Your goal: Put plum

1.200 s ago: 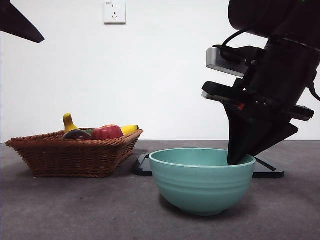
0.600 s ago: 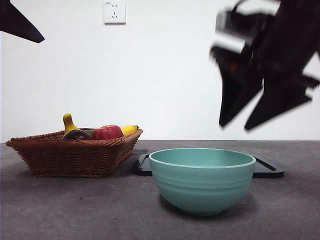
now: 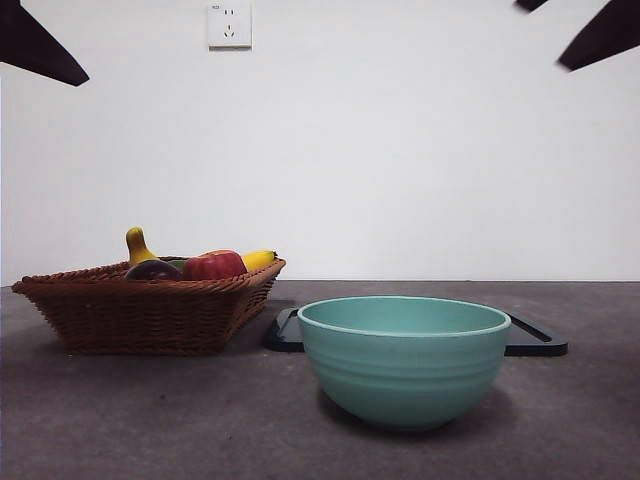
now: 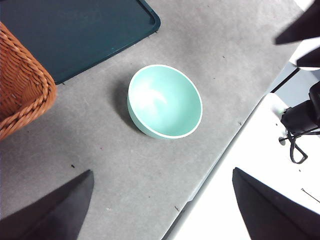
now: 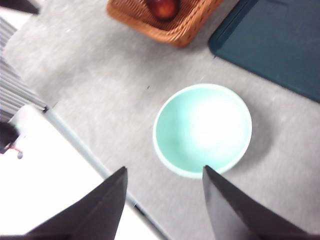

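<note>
Basket (image 3: 140, 310): woven wicker, brown, coarse ribbed weave, matt. Plum (image 3: 153, 269) in basket: dark skin, smooth, slight sheen. Apple (image 3: 214, 265) beside plum: red, glossy. Banana (image 3: 258, 259) beside apple: yellow, smooth. Bowl (image 3: 404, 360) right of basket: pale green, smooth glazed look, faint horizontal ridges outside, soft shine inside. Tray (image 4: 75, 30) behind bowl: dark, smooth, plastic-looking. Table (image 3: 150, 420): grey, matt, finely speckled.

The grey table (image 3: 150, 420) carries a wicker basket (image 3: 140, 315), teal bowl (image 3: 404, 365) and dark tray (image 3: 535, 338).
</note>
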Tool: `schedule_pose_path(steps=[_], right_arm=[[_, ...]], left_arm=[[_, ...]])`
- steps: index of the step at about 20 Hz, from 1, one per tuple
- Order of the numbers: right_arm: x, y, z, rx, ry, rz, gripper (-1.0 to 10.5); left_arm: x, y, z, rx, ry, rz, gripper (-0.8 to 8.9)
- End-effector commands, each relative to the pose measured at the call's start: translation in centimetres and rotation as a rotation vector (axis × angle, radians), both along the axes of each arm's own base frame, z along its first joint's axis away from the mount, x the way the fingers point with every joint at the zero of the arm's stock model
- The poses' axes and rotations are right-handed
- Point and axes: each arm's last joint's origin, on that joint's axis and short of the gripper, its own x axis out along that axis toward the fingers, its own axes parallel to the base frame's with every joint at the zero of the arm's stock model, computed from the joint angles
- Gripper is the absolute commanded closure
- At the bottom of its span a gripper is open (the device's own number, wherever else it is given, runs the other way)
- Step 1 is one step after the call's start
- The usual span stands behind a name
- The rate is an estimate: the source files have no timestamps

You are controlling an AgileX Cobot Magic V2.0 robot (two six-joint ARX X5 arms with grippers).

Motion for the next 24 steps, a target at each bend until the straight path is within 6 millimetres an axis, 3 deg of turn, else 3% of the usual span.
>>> schedule_pose_path(steps=[1,9,12,14,24], right_arm=[[-0.46,-0.22,0.56,0.013,-0.015,0.009,7.1],[-0.45,-0.2,0.5,0.009,-0.009,0.01,7.1],[-0.45,-0.2,0.49,0.007,-0.011,0.012,7.4],[-0.45,-0.2,0.49,0.005,-0.015,0.015,9.5],[-0.4,-0.16,0.58,0.012,-0.026,0.016,9.4]], left_arm=[[0.14,-0.17,0.47,-0.006,-0.018,-0.009,3.86],[0.11,-0.15,0.43,-0.004,-0.013,-0.009,3.93],[0.01,-0.11,0.33,0.003,0.001,-0.01,5.9],[0.0,-0.1,0.33,0.003,0.003,-0.01,8.16],[0.01,-0.11,0.34,0.002,0.001,-0.009,7.99]])
